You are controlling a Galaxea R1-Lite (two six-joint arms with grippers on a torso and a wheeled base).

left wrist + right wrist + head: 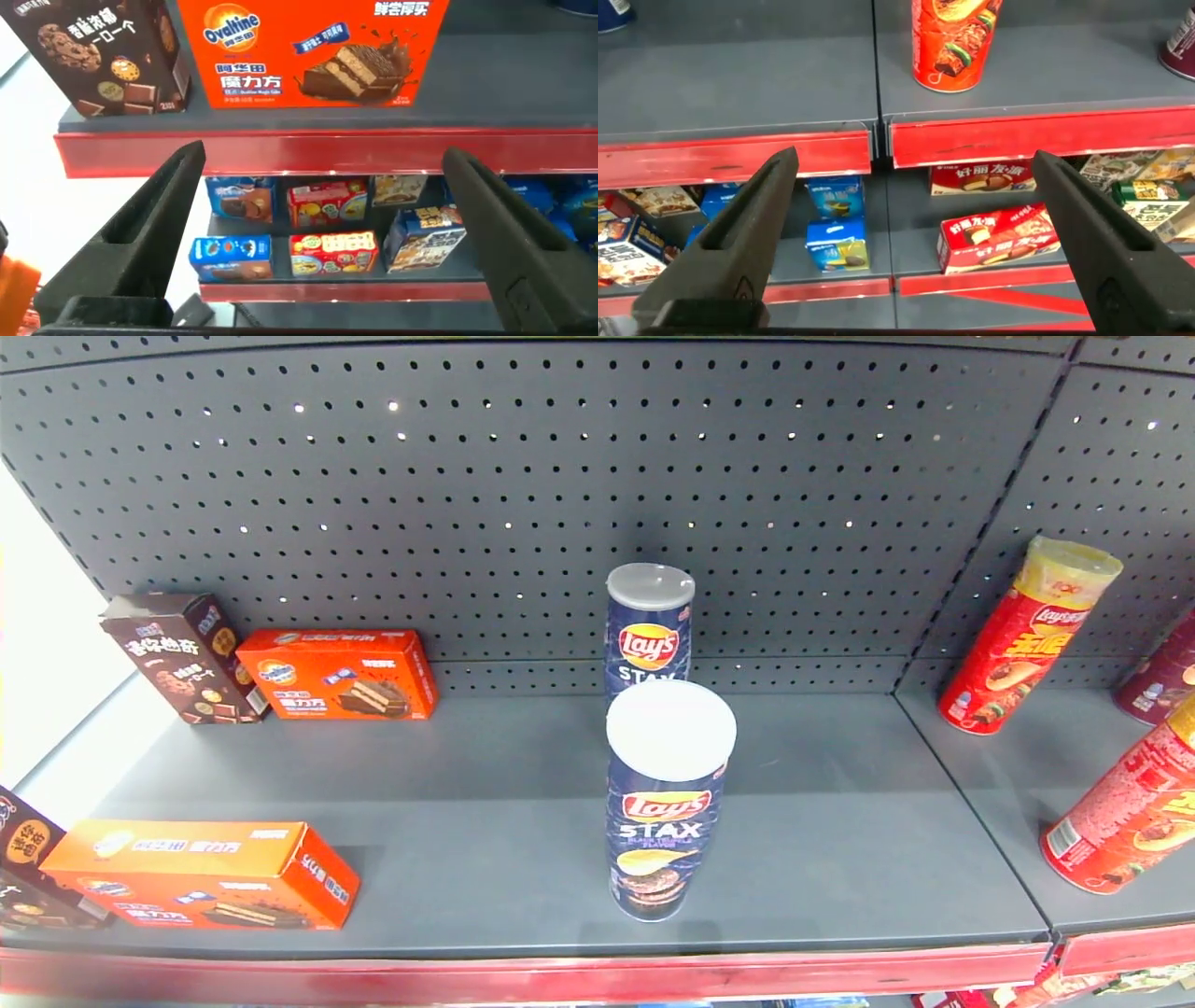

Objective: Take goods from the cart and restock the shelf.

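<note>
Head view: a grey shelf (840,821) with a perforated back panel. Two dark blue chip cans stood upright in its middle, the front can (665,812) near the red front edge and the rear can (648,635) against the back panel, well apart. At the robot's left were a rear orange box (338,674) just beside a brown box (182,658), and a front orange box (205,877) lying at the edge. Red cans (1027,639) occupied the neighbouring bay on the right.

Wrist views: the left gripper (324,154) hung before the shelf's front edge, fingers spread wide and holding nothing (lower shelves of small boxes (327,252) lay beyond). The right gripper (915,157) was likewise spread wide and empty, level with the red edge strip, below a red can (951,42).
</note>
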